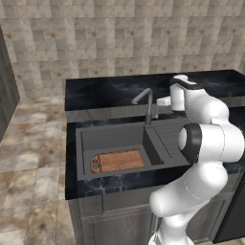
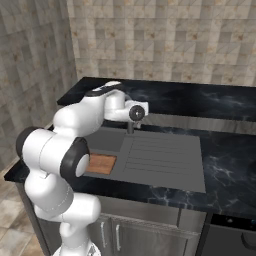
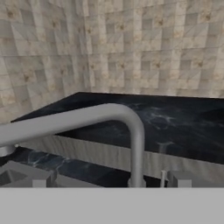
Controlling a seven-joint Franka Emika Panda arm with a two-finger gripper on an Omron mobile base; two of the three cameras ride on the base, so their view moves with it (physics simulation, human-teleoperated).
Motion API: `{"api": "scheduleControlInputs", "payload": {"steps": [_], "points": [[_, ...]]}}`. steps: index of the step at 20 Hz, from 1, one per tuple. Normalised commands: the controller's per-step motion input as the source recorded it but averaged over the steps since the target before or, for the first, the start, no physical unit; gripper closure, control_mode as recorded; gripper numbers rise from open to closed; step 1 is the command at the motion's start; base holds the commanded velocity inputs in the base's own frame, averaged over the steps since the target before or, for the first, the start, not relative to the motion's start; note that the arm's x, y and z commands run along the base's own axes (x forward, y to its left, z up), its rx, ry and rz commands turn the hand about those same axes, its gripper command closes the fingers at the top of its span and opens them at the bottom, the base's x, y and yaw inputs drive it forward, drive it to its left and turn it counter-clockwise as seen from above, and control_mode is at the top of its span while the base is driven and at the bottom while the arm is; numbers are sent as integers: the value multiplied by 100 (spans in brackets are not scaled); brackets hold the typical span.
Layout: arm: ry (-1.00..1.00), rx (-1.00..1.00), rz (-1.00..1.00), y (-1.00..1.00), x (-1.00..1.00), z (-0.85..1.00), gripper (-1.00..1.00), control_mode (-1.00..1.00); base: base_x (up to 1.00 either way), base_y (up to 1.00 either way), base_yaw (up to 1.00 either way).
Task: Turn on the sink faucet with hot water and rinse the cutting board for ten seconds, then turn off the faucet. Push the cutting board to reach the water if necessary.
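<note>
The sink faucet (image 1: 149,106) stands at the back rim of the sink (image 1: 111,136), its spout bent over to the left, and no water falls from it. In the hand view the faucet (image 3: 136,144) is close, with the spout crossing to the left and a small lever (image 3: 163,177) beside the stem. The cutting board (image 1: 117,160) lies flat at the basin's front, handle hole to the left, and its end (image 2: 102,163) shows past my arm. My gripper (image 1: 162,101) hovers just right of the faucet stem at spout height. Its fingers are wide apart.
A ribbed drainboard (image 2: 161,156) lies right of the basin. Black marbled counter (image 1: 105,91) runs behind the sink up to the tiled wall. My own elbow (image 1: 210,143) hangs over the counter's front right. Cabinet doors (image 2: 145,235) are below.
</note>
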Motion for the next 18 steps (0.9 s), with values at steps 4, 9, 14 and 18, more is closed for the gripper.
{"api": "scheduleControlInputs", "payload": {"steps": [4,9,14,18], "points": [[0,0,2,-6,0,-10,-100,-100,0,0,0],[0,0,3,-5,0,-18,-100,-100,0,0,0],[-1,0,1,-1,3,-22,-100,-100,0,0,0],[-1,0,0,0,2,-32,-100,-100,0,0,0]]}}
